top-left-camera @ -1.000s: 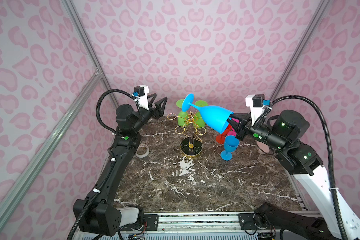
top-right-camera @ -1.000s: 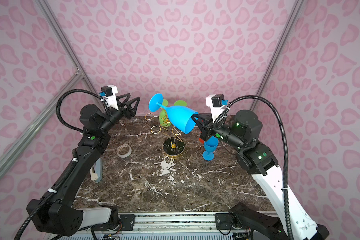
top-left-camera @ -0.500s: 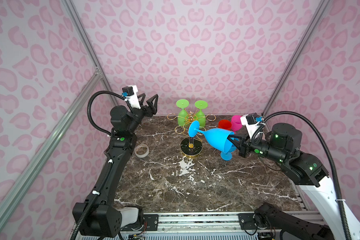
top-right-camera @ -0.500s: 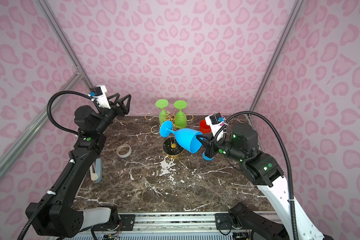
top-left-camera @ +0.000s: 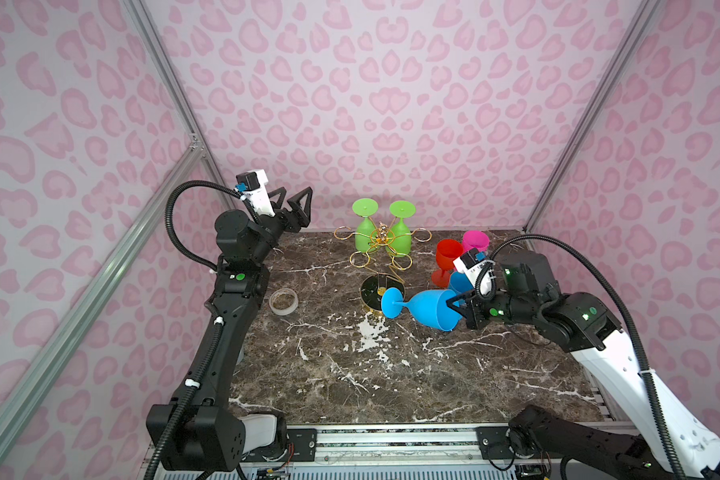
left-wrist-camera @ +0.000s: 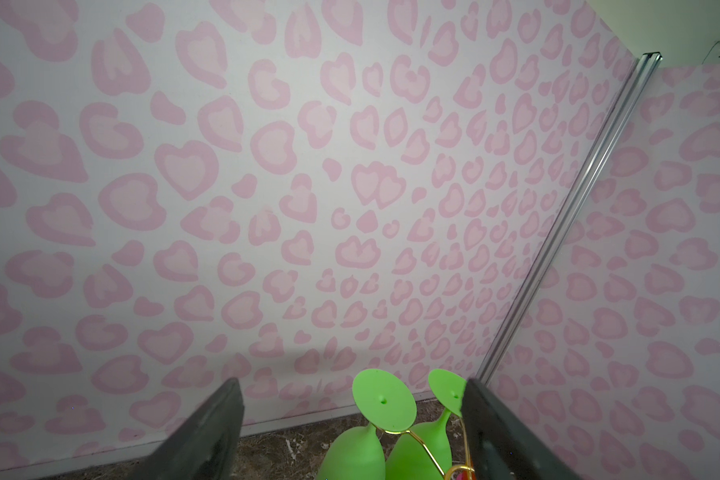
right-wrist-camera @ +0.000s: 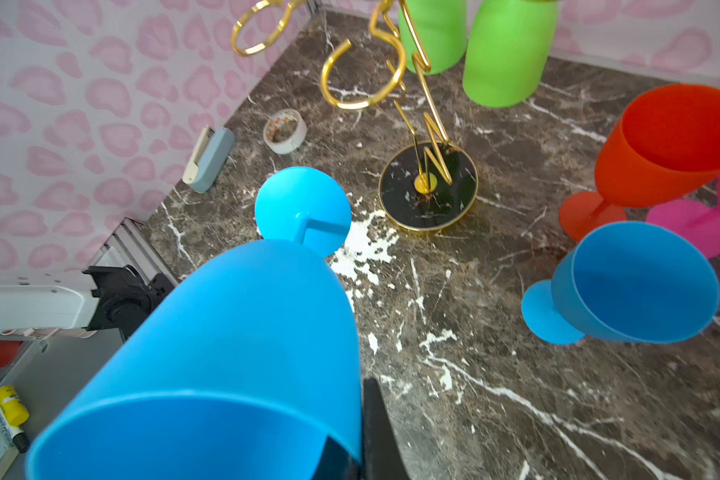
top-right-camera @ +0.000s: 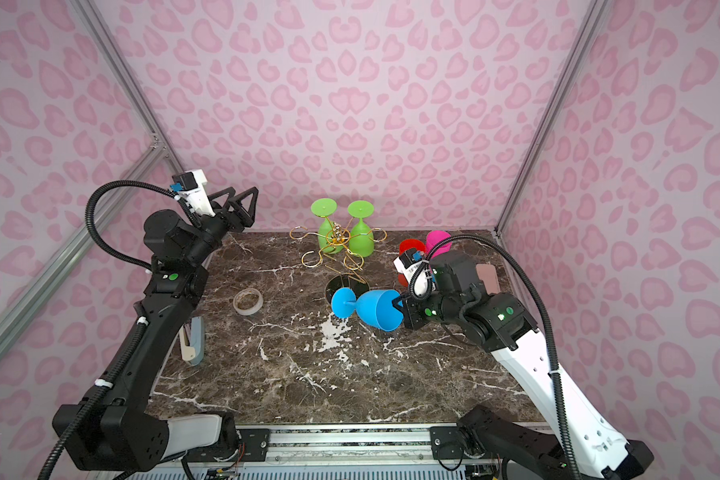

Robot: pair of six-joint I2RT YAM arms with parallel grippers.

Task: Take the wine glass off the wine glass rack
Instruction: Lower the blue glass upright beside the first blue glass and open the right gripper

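– Wine glass (top-left-camera: 429,309), the blue one: where is it?
– Off the wine glass rack (top-left-camera: 381,237). It lies on its side in the air just near of the rack's round black base, foot to the left, bowl mouth to the right. It does not touch the counter (top-left-camera: 350,374).
– What has hold of it?
– The right pincer (top-left-camera: 457,304), clamped tight on the bowl's rim, one finger inside and one outside; the right wrist view shows the outer finger (right-wrist-camera: 375,436) against the blue wall.
– And the left pincer (top-left-camera: 294,195)?
– Raised at the far left, well apart from the rack, spread wide with nothing in it. In the left wrist view it faces the far wall.
– Anything on the rack?
– Two green glasses (top-left-camera: 364,239) hang upside down on its far arms.
– Right of it?
– A red glass (top-left-camera: 447,253), a pink glass (top-left-camera: 474,241) and a second blue glass (right-wrist-camera: 636,286) stand upright. A tape roll (top-left-camera: 283,301) lies left of the base.
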